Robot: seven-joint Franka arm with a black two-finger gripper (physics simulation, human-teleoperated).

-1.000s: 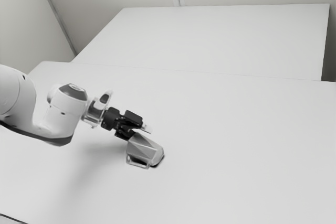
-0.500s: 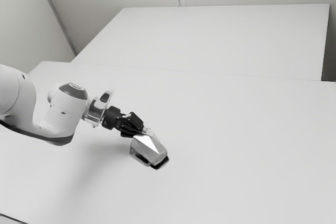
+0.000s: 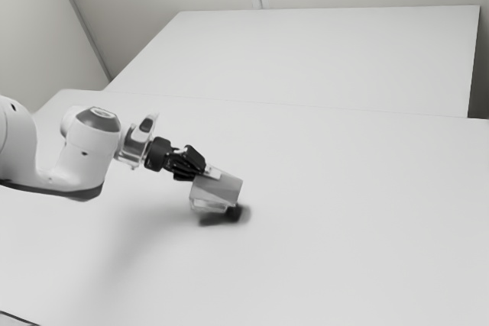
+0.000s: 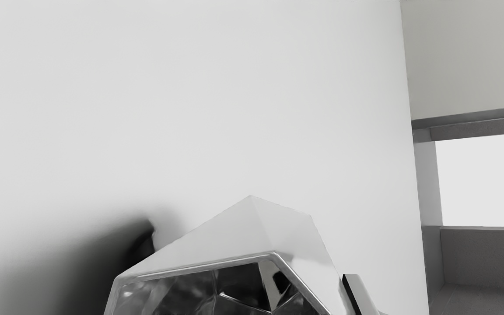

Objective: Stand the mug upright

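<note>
Where our gripper point(image 3: 212, 174) is closed on the mug point(image 3: 219, 192), we list: mug, one, tilted, mouth toward the gripper, base away; counter point(image 3: 351, 211), beneath. Risk: slipping from a shallow rim-end hold, toppling on release.

Nothing legible in either view: no text, label, brand, number or sign. Pale mark point(image 3: 102, 113) on grey joint cap point(image 3: 99, 122) of the arm point(image 3: 82, 158), exterior view: too small to read.
</note>
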